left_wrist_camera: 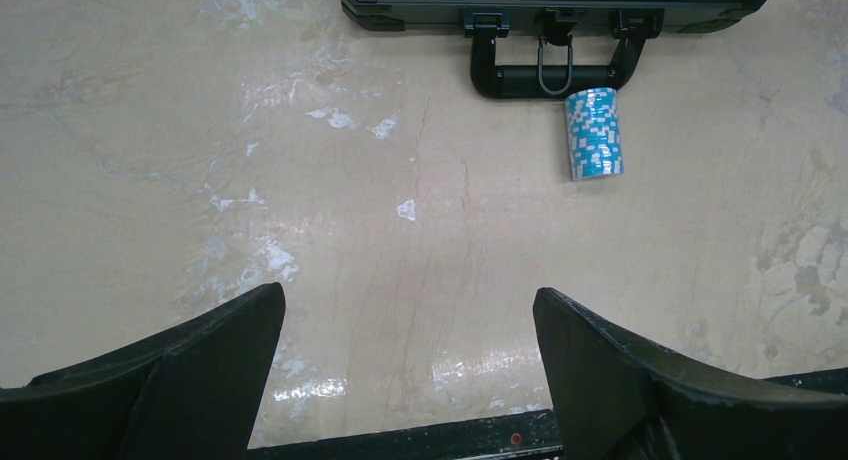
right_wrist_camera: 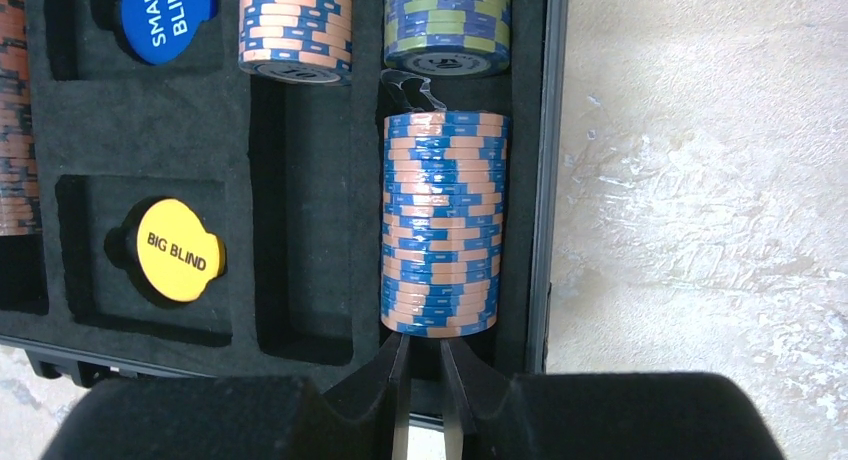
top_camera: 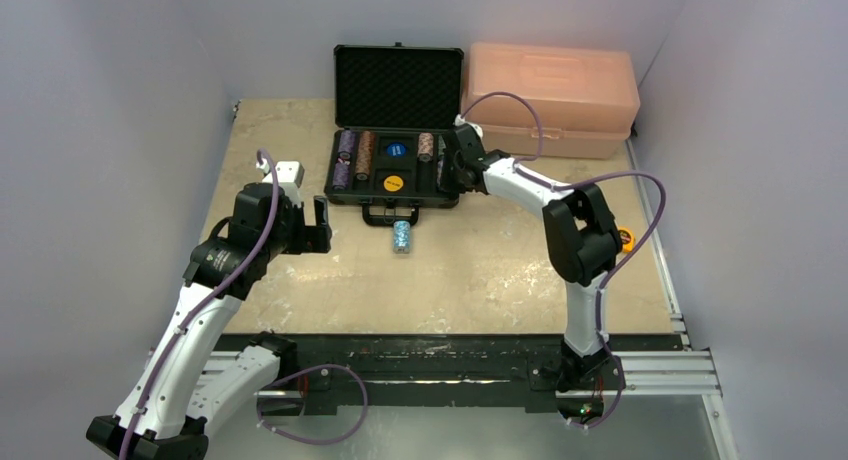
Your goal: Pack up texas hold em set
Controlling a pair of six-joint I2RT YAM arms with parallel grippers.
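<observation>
The black case (top_camera: 345,196) of the texas hold em set lies open at the back of the table, its foam lid (top_camera: 398,85) upright. In the right wrist view a blue-and-orange chip stack (right_wrist_camera: 442,225) lies in the tray's rightmost slot. My right gripper (right_wrist_camera: 424,342) is at that stack's near end, jaws almost together with nothing between them. Further up lie a green-and-blue stack (right_wrist_camera: 447,25) and an orange-and-blue stack (right_wrist_camera: 295,30). A blue disc (right_wrist_camera: 165,15) and a yellow disc (right_wrist_camera: 178,250) sit in their pockets. A light-blue stack (left_wrist_camera: 594,132) lies on the table by the case handle (left_wrist_camera: 555,75). My left gripper (left_wrist_camera: 408,295) hangs open, well short of it.
A pink translucent toolbox (top_camera: 555,100) stands beside the case at the back right. A small orange object (top_camera: 626,241) sits at the table's right edge beside the right arm. The near part of the long tray slot (right_wrist_camera: 305,220) left of the blue-and-orange stack holds nothing. Walls close in on both sides.
</observation>
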